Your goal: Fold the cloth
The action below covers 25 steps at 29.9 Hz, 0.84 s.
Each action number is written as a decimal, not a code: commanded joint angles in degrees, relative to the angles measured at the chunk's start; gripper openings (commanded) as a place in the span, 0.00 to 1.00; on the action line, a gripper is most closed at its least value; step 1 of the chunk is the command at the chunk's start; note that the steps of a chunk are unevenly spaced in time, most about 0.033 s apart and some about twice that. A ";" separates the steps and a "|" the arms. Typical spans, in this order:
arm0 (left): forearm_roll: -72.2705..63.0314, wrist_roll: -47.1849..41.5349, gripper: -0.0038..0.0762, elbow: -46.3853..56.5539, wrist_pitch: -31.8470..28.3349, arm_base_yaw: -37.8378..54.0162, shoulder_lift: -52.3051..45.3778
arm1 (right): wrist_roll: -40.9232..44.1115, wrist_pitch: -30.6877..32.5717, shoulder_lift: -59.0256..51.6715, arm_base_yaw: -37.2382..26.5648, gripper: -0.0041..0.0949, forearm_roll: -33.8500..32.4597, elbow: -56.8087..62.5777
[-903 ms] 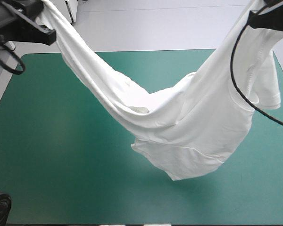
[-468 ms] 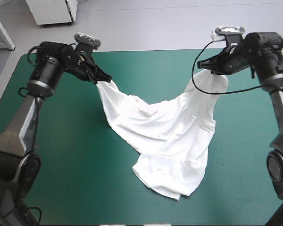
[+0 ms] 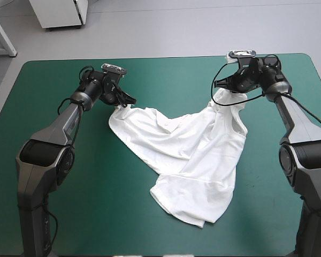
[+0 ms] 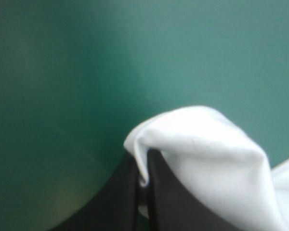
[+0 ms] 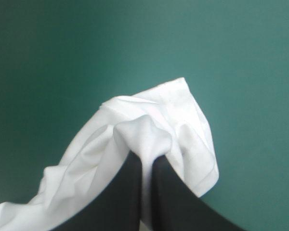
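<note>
Both arms have dropped low since just before, laying the T-shirt (image 3: 188, 155) in a slack V on the teal-green cover (image 3: 96, 209). The left gripper (image 3: 122, 103) and right gripper (image 3: 221, 87) each clamp a far corner (fabric between the fingers). It looks light and limp, so it is best held by the hems.

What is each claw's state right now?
Left claw: shut on the T-shirt.
Right claw: shut on the T-shirt.
</note>
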 commanded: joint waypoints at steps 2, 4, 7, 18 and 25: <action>0.43 -1.95 0.04 -1.66 -4.44 1.81 -1.94 | 0.49 -4.12 0.16 -0.78 0.02 -1.12 -1.49; 1.18 -2.06 0.04 -1.66 -5.13 1.91 -1.70 | 0.91 -4.12 0.93 -0.93 0.02 -1.46 -1.49; 1.93 -2.06 0.04 -1.66 -5.13 1.91 -1.70 | 0.91 -4.93 1.05 -1.07 0.03 -1.23 -1.49; -4.37 2.65 0.70 -8.76 7.27 1.80 -2.04 | 0.91 5.78 0.70 -3.78 0.64 3.86 -9.95; -4.72 5.50 0.71 -17.31 13.56 1.80 -5.01 | 1.47 9.65 -3.35 -4.80 0.59 3.29 -10.52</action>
